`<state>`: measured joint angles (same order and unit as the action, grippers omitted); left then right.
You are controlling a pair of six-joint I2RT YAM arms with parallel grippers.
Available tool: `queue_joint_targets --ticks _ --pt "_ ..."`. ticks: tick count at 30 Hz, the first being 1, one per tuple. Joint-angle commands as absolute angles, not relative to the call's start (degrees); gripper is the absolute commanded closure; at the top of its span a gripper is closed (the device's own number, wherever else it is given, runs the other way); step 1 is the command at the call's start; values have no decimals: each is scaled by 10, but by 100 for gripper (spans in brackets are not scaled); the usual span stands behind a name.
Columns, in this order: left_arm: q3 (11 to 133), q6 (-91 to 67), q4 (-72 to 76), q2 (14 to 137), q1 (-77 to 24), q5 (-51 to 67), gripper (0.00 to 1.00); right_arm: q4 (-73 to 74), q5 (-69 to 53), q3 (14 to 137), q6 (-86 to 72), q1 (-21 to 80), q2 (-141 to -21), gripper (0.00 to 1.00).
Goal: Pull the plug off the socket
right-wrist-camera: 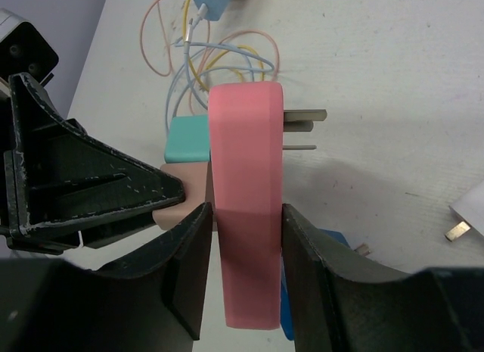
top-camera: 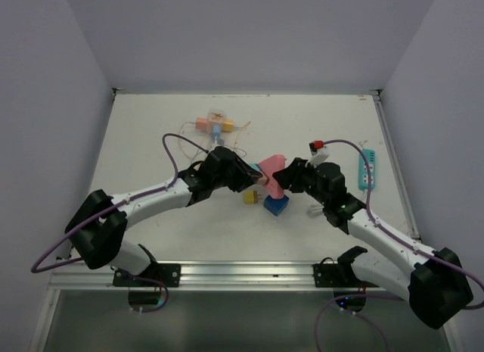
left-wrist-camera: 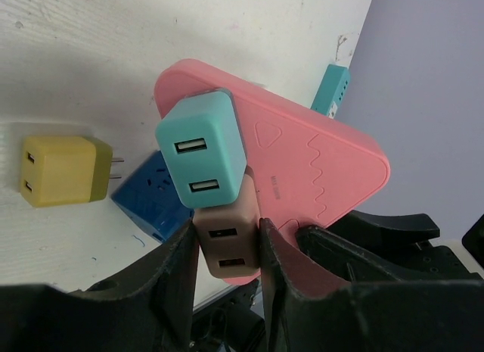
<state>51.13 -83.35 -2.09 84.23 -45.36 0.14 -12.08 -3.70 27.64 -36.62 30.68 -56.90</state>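
Right claw [right-wrist-camera: 243,216] pinches the pink socket [right-wrist-camera: 246,132] edgewise. Left claw [left-wrist-camera: 227,231] pinches the brown plug [left-wrist-camera: 225,255], jutting from the socket face toward it. We'd pull straight back.

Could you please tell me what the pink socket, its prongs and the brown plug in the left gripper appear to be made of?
Pink socket: likely moulded plastic with a matte finish, judging by its even colour and rounded edges.
Prongs: metal by the look, as they are thin flat blades with a dull grey-brown sheen.
Brown plug: probably matte plastic too, given its smooth faces and soft corners.
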Motion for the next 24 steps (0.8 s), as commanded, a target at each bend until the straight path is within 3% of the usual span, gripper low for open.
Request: queue_joint_targets --ticks 1,8,15,19,22,24 --pt "511 -838 52 810 -459 29 100 -184 -71 277 -381 311 -574 55" --pt "503 -843 72 802 -460 34 100 -185 -72 278 -381 311 -584 45" --pt "500 -844 83 796 -459 40 100 -192 -71 277 -386 311 -599 42" --pt "497 -841 83 791 -459 34 100 -194 -71 281 -388 311 -603 51" --pt "497 -836 76 790 -459 28 100 -189 -62 281 -386 312 -598 79" --pt "497 -832 70 788 -459 22 100 -179 -55 281 -384 311 -591 88"
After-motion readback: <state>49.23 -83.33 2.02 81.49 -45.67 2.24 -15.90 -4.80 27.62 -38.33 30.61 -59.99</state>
